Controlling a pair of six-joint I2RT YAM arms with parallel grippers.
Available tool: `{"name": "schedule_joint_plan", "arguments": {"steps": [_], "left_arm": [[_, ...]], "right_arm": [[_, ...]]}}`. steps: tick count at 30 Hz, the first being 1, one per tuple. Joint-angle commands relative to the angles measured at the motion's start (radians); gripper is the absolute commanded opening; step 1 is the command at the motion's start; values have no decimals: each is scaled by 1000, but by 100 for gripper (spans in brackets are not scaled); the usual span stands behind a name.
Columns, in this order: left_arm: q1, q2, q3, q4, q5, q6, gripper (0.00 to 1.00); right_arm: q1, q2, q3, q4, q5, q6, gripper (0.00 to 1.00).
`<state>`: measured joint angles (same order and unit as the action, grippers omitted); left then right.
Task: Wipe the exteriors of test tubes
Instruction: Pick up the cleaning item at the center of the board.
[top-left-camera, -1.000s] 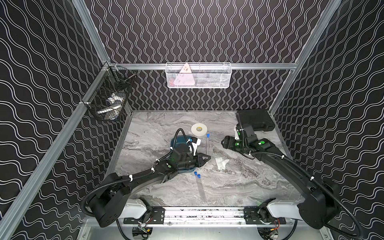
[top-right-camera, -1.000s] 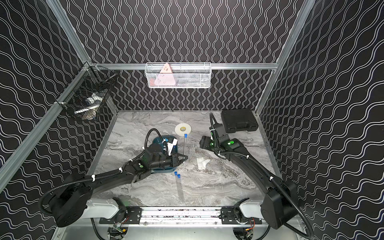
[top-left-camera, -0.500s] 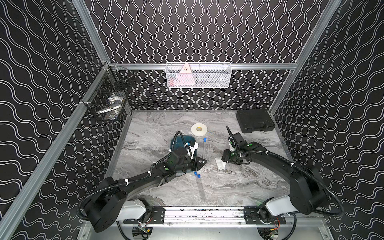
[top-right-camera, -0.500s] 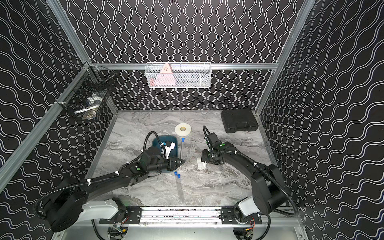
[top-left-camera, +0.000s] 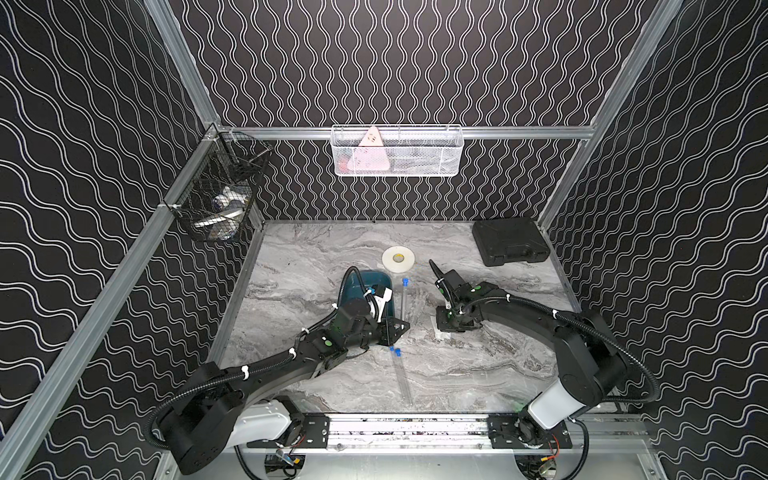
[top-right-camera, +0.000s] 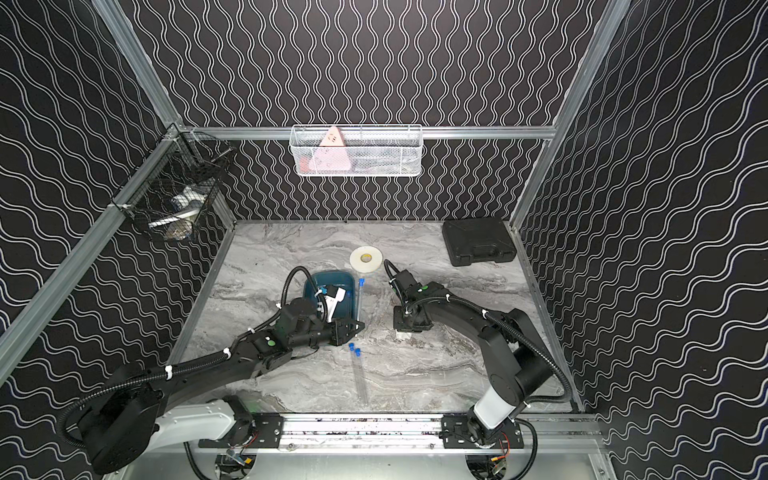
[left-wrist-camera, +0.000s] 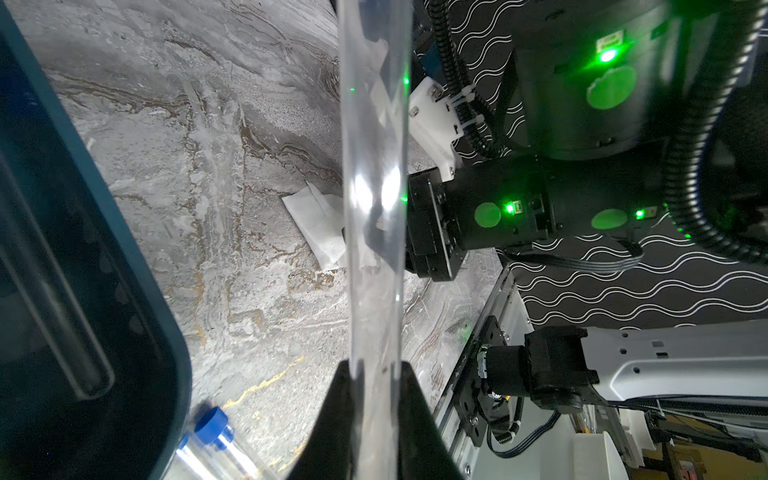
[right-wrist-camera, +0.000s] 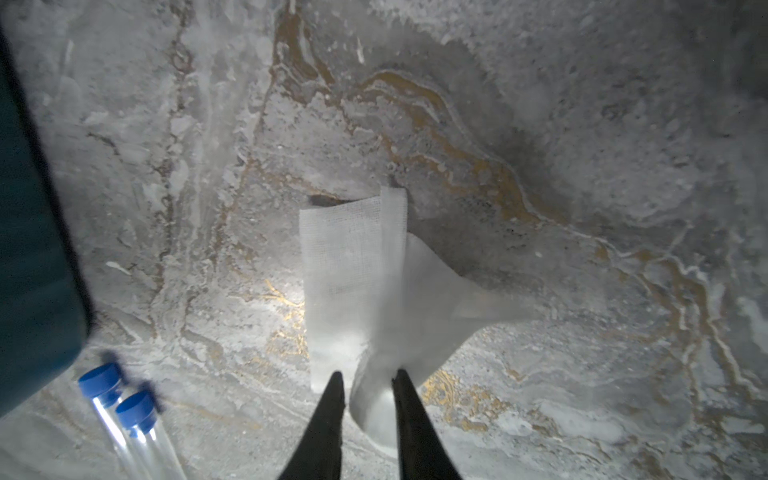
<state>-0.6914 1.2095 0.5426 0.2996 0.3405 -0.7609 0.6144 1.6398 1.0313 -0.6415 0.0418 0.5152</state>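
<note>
Evidently early going: the held test tube (left-wrist-camera: 374, 166) and the white tissue (right-wrist-camera: 353, 270) are not yet touching.
The left gripper (left-wrist-camera: 375, 368) is clamping that tube's clear body with its jaws nearly shut, apparently holding it raised off the marble worktop (top-left-camera: 478, 365) just beside the teal tray (top-left-camera: 370, 275), blue cap pointing toward the far edge. The right gripper (right-wrist-camera: 368, 376) is pinching a raised fold of the tissue, jaws narrowed so the fold fills the gap, while the rest of the sheet is lying on the worktop between the tray and the right edge. Another tube (left-wrist-camera: 62, 320) is lying in the tray and two capped tubes (top-left-camera: 402, 376) are lying together near the front edge. I cannot tell which of them, if any, are already wiped.
</note>
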Motion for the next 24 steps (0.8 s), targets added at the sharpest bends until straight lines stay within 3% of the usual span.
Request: {"name": "schedule_joint_plan", "arguments": {"steps": [1, 6, 16, 24], "left_arm": [[0, -11, -7, 5, -7, 5, 10], [-2, -13, -7, 3, -6, 9, 10], [-6, 38, 47, -31, 29, 33, 10], [-37, 155, 121, 15, 66, 18, 11]], "right_arm": [[5, 6, 7, -46, 53, -3, 15], [6, -11, -3, -51, 69, -4, 0], [-25, -210, 163, -116, 39, -56, 0], [-24, -348, 247, -63, -106, -84, 0]]}}
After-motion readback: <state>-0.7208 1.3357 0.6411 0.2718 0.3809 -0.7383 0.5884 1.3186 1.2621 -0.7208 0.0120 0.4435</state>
